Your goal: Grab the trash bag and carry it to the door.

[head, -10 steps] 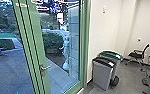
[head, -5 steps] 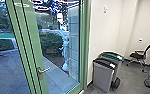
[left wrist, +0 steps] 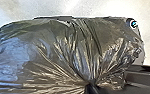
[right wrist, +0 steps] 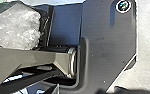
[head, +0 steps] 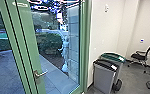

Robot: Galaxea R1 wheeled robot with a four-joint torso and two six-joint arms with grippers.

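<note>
Yard (head: 3, 68) beyond door (head: 28, 42); trash bag (left wrist: 66, 55)

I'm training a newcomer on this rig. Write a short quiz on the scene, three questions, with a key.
1. Multiple choice: what colour is the lid of the front bin? a) green b) black c) white
2. True or false: in the head view, the chair stands to the right of both the front bin and the rear bin.
3. Fill in the blank: in the left wrist view, the creases of the ____ run together to one gathered spot.

Key: 1. b; 2. true; 3. trash bag
</note>
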